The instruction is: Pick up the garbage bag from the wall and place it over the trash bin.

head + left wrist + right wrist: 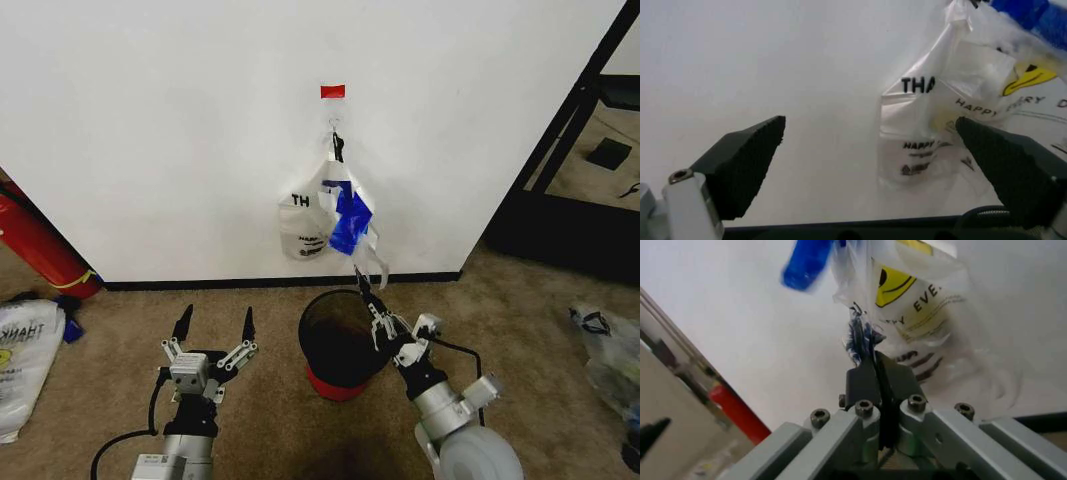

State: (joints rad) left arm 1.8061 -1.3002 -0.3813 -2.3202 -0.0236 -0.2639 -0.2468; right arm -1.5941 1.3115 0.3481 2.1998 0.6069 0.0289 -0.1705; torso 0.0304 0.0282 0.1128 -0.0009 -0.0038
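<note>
Thin translucent plastic garbage bag (322,215) with blue panels hung from metal hook (335,128) on plain white wall (180,130), long axis vertical, directly above round black wire-mesh trash bin (338,345). Right claw (361,283), nearer arm, was pinched shut on bag's lower trailing edge. Left claw (214,326) was spread wide, empty, left of bin.

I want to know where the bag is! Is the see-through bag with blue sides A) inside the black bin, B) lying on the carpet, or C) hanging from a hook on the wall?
C: the garbage bag hangs from the hook on the wall, above the trash bin.
</note>
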